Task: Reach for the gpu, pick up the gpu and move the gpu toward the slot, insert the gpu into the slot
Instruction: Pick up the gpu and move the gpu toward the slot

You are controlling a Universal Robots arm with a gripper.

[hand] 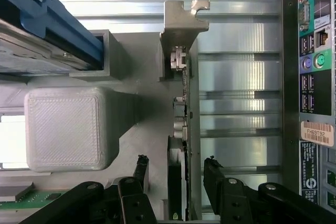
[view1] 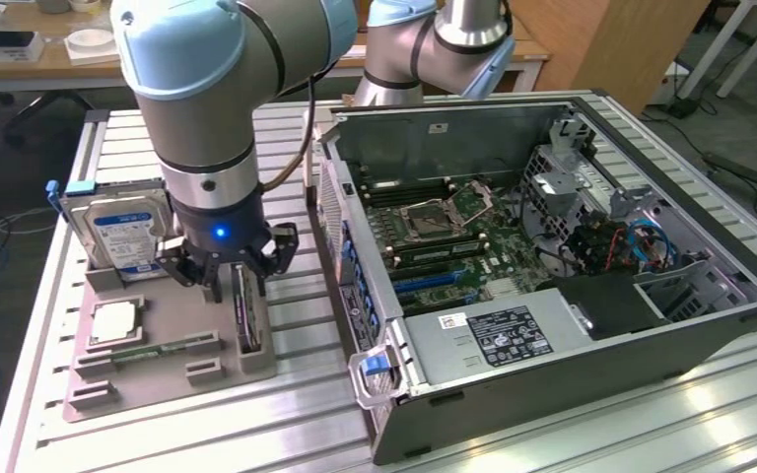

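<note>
The hand (view1: 244, 276) hangs wide open over the grey holder tray (view1: 155, 379) on the bench (view1: 694, 414), a finger on either side of the gpu (view1: 247, 317) and gripping nothing. The gpu stands on edge in the tray, just beside the open computer case (view1: 550, 296).

Parts count
One computer case (view1: 642, 325), one hard drive (view1: 122, 236), one chip (view1: 113, 322), one graphics card (view1: 248, 320), one memory stick (view1: 158, 347), one tray (view1: 103, 392), one robot arm (view1: 201, 108) (view1: 418, 49).
</note>
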